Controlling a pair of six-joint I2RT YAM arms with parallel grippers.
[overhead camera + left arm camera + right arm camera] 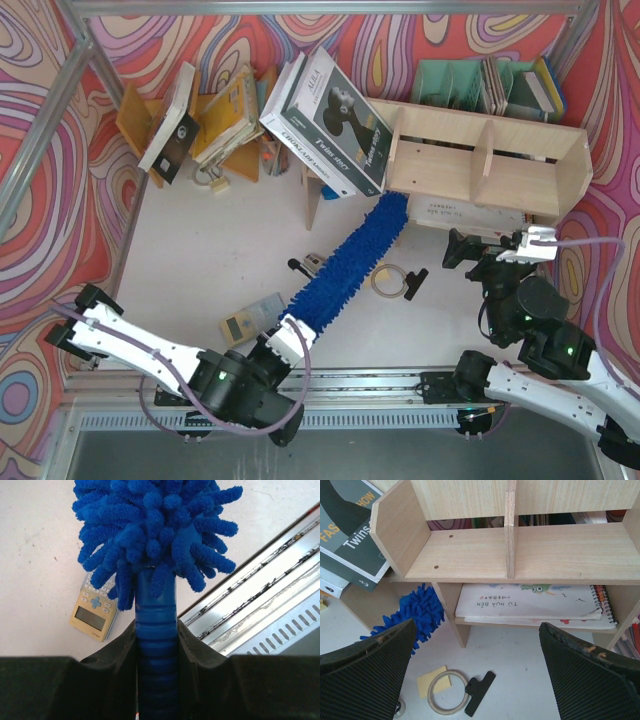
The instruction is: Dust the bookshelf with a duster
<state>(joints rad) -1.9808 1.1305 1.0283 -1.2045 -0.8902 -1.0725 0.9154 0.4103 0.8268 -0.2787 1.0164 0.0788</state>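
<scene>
Left fingers (116, 652) pinch the duster (345, 265) by its handle, right fingers (365, 670) spread, so best sweep its tip gently along the bookshelf (520, 180) at the desk's (200, 260) far edge.

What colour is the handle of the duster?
The duster's handle is dark blue, with ribs; the left wrist view shows it best.

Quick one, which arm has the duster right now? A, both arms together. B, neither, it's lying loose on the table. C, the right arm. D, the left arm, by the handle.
D: the left gripper has its jaws closed around the handle of the duster, while the right gripper is open and empty in front of the bookshelf.
</scene>
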